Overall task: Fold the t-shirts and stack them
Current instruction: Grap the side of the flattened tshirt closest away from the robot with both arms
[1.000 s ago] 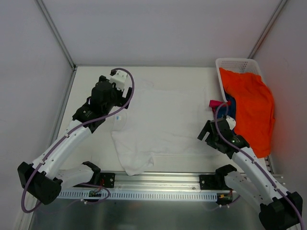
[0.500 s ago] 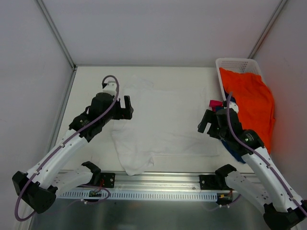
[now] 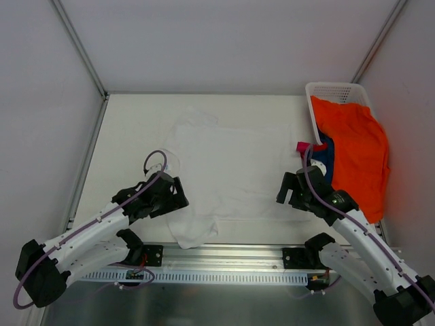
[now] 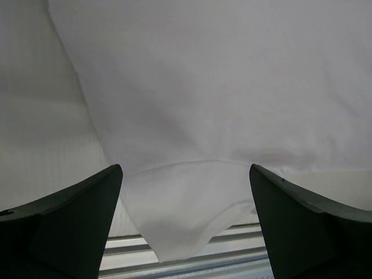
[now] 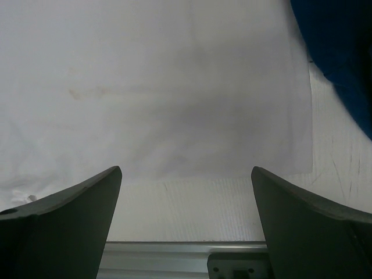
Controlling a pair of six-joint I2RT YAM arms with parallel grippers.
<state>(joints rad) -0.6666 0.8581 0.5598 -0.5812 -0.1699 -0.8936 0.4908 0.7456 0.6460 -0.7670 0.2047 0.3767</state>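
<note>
White shirt lies spread mid-table, its edges hard to tell from the pale table. A near-left flap reaches the table's near edge. Navy shirt is mostly buried under the orange shirt, which spills out of the basket far right. Magenta shirt shows only a scrap. My left gripper hangs over the white shirt's near-left part, jaws wide, empty. My right gripper hangs over its near-right corner, jaws wide, empty.

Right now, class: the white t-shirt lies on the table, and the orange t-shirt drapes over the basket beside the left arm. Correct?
No: the top view shows the basket with the orange t-shirt beside the right arm. The rest holds.
</note>
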